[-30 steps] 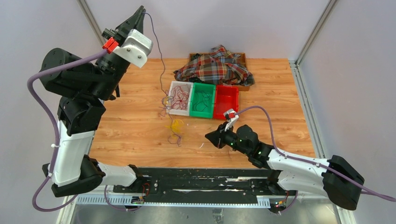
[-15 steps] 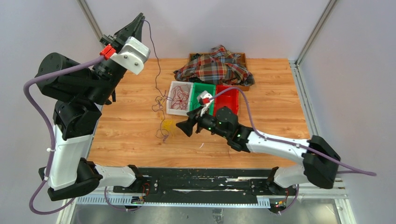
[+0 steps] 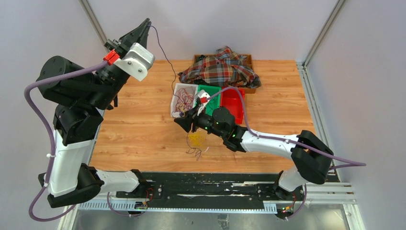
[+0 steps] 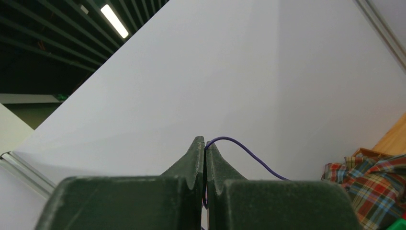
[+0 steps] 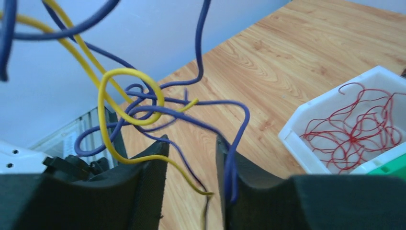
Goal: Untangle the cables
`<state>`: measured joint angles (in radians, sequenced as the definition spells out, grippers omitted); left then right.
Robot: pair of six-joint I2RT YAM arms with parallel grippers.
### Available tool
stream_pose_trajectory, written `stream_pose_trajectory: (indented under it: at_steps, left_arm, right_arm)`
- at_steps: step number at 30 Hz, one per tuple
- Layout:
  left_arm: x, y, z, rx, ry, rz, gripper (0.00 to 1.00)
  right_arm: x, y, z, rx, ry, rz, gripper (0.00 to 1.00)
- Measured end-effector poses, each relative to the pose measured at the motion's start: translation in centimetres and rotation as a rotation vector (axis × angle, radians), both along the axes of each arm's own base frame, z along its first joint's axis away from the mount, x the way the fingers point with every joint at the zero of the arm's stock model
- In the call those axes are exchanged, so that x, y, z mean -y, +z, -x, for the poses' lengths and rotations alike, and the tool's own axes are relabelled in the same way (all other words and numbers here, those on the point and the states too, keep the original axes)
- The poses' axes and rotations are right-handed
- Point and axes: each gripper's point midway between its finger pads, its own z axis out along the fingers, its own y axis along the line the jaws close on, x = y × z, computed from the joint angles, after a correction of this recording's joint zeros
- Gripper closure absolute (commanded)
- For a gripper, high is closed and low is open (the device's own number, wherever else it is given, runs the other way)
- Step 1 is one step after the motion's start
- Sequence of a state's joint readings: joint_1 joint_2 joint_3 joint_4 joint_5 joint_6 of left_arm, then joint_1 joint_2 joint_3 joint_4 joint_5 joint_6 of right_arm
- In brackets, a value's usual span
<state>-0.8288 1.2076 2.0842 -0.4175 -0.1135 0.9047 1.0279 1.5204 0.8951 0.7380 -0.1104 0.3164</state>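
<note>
- Wooden tabletop (image 3: 134,129) carries a white plastic bin (image 5: 299,136) of thin red wires (image 5: 354,139).
- Left gripper (image 4: 205,146), high above that bin, pinches a thin purple wire (image 4: 249,153).
- Right gripper (image 5: 191,143), just beside the bin, is spread around tangled yellow-purple cables (image 5: 129,103).

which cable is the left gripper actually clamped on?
The thin purple cable: it arcs out of the shut left gripper. The yellow cable is knotted in the tangle at the open right gripper; the red cables lie in the white bin.

Pale walls (image 3: 215,24), wooden table (image 3: 139,134), ceiling striplight (image 4: 114,21).
</note>
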Motion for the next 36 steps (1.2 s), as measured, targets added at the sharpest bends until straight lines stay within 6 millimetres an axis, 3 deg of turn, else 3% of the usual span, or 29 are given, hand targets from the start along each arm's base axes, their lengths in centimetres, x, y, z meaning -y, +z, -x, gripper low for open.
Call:
stream_pose_trajectory:
  at_steps: [2, 5, 7, 11, 15, 18, 23, 33, 36]
  left_arm:
    - [0.1, -0.2, 0.1, -0.002, -0.005, -0.006, 1.00]
    - [0.3, -0.5, 0.1, -0.005, -0.012, -0.014, 1.00]
    - [0.4, -0.5, 0.1, -0.005, -0.015, -0.017, 1.00]
    - [0.5, -0.7, 0.1, -0.007, -0.022, -0.023, 1.00]
    - [0.6, -1.0, 0.0, -0.013, -0.023, -0.030, 1.00]
    - [0.6, -1.0, 0.0, -0.013, -0.024, -0.030, 1.00]
    - [0.6, -1.0, 0.1, -0.012, -0.025, -0.031, 1.00]
    - [0.5, -1.0, 0.2, -0.012, -0.025, -0.031, 1.00]
    - [0.5, -1.0, 0.2, -0.011, -0.026, -0.031, 0.99]
  right_arm:
    - [0.0, 0.1, 0.0, -0.004, 0.000, -0.007, 0.66]
    - [0.1, 0.1, 0.2, -0.015, 0.003, -0.014, 0.52]
    - [0.4, -0.2, 0.5, -0.027, 0.008, -0.017, 0.47]
    - [1.2, -0.6, 1.4, -0.046, 0.021, -0.026, 0.49]
    - [1.3, 0.1, 1.6, -0.050, 0.027, -0.052, 0.56]
    - [1.1, 0.6, 1.7, -0.057, 0.035, -0.068, 0.45]
    - [0.5, 2.1, 1.8, -0.053, 0.058, -0.103, 0.40]
    - [-0.1, 1.5, 1.8, -0.069, 0.072, -0.099, 0.51]
    - [-0.5, 1.5, 1.6, -0.072, 0.072, -0.097, 0.63]
